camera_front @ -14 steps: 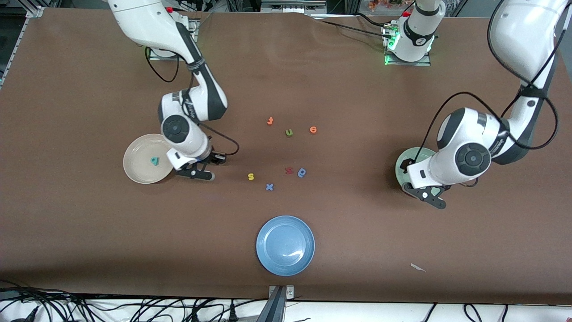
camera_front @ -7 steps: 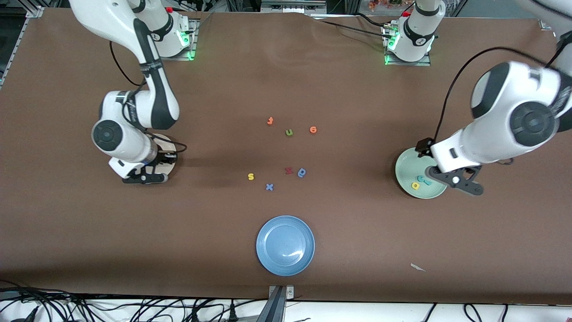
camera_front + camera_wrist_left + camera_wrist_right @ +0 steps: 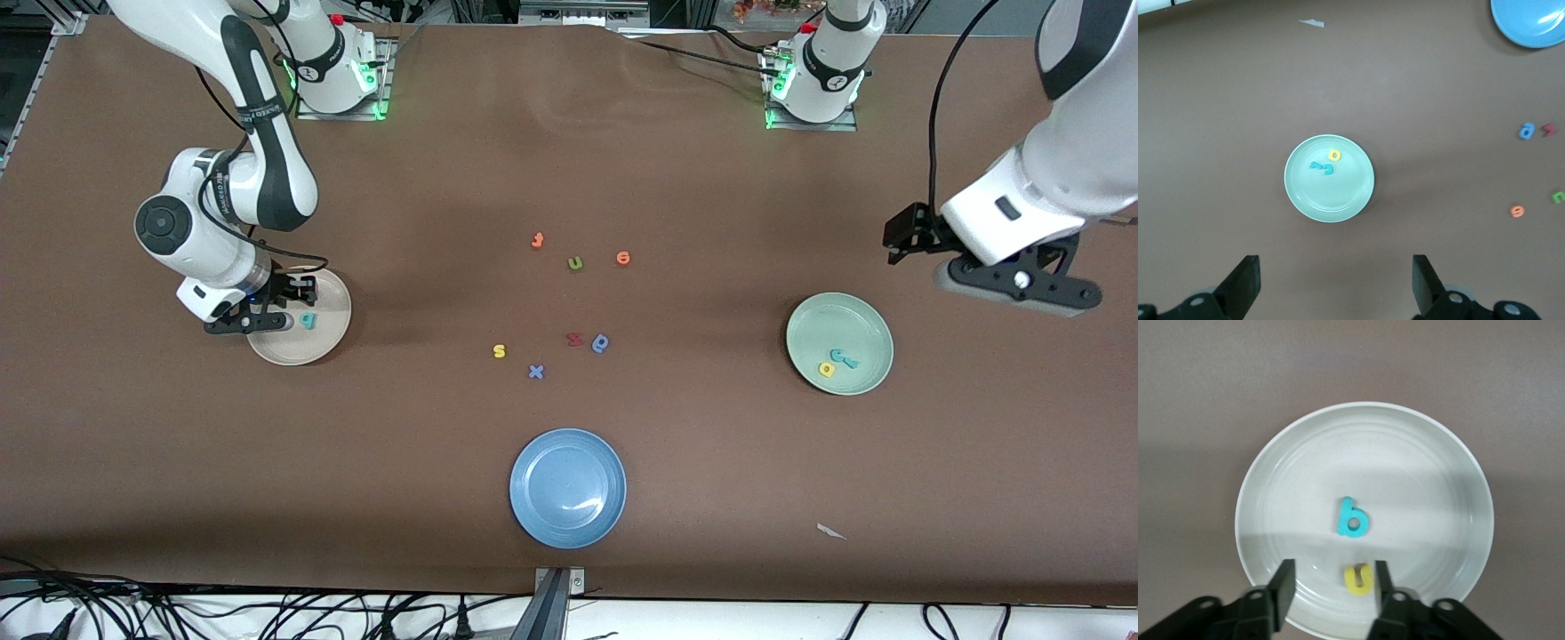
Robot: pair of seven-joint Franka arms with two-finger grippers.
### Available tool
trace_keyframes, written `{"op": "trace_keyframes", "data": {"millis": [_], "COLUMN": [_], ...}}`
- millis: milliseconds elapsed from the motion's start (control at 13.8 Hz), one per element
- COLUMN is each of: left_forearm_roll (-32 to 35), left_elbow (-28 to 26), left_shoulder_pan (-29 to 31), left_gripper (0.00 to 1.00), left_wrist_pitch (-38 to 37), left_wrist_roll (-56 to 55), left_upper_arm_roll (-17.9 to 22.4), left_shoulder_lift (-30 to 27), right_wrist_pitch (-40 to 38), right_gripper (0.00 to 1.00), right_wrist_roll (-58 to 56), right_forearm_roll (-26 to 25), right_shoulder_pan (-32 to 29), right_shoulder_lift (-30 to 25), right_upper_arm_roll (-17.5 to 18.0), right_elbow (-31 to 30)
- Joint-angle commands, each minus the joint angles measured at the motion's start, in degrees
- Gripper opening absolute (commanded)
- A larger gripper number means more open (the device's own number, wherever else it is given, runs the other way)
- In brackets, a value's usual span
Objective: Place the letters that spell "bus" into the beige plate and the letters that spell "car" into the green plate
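The beige plate (image 3: 313,345) (image 3: 1405,467) lies toward the right arm's end of the table. A teal b (image 3: 308,320) (image 3: 1353,518) and a yellow u (image 3: 1359,579) lie in it. My right gripper (image 3: 265,322) (image 3: 1331,587) hangs low over the plate's rim, open, and the u lies flat between its fingers, close to one of them. A yellow s (image 3: 499,351) lies mid-table. The green plate (image 3: 836,320) (image 3: 1331,197) holds a yellow a (image 3: 826,369) (image 3: 1334,155), a teal c (image 3: 1328,170) and a teal r (image 3: 1315,165). My left gripper (image 3: 1018,284) (image 3: 1335,287) hangs high beside the green plate, open and holding nothing.
Loose letters lie mid-table: an orange t (image 3: 537,240), an olive u (image 3: 575,263), an orange e (image 3: 623,258), a red letter (image 3: 574,339), a blue b-shaped letter (image 3: 601,343) and a blue x (image 3: 535,372). A blue plate (image 3: 568,487) lies near the front edge, a paper scrap (image 3: 831,532) beside it.
My right gripper has moved from the table beside the beige plate to over it and has opened, and the yellow u now lies in the plate. My left arm has risen off the green plate.
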Motion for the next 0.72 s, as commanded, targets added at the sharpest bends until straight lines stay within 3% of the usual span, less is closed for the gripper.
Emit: {"op": "trace_keyframes", "data": {"millis": [0, 72, 217, 435, 652], "left_forearm_roll": [-6.48, -4.91, -2.18, -1.91, -1.65], "left_elbow": [-18.6, -20.67, -19.73, -13.08, -12.69], "left_shoulder_pan": [-3.1, -3.8, -4.07, -3.98, -3.72], "left_gripper": [1.0, 1.0, 1.0, 1.0, 1.0], "left_wrist_pitch": [10.75, 12.28, 10.98, 1.95, 1.48], "left_wrist_roll": [0.13, -0.05, 0.04, 0.04, 0.3], "left_upper_arm_roll": [6.95, 7.05, 6.96, 6.96, 6.78], "left_shoulder_lift": [-11.83, -13.43, -13.1, -9.33, -9.14], "right_wrist_pitch": [0.06, 0.06, -0.63, -1.08, -4.06], "right_gripper": [1.0, 1.0, 1.0, 1.0, 1.0], "right_wrist_roll": [5.42, 8.75, 16.92, 25.2, 33.19], "right_forearm_roll": [1.0, 1.08, 1.08, 1.08, 2.05], "right_shoulder_pan": [0.97, 0.88, 0.88, 0.88, 0.88], "right_shoulder_lift": [-0.09, 1.4, 5.09, 10.71, 15.72], "right_upper_arm_roll": [2.18, 5.24, 9.12, 13.79, 17.83], "right_elbow": [2.35, 5.07, 10.78, 17.99, 26.51]}}
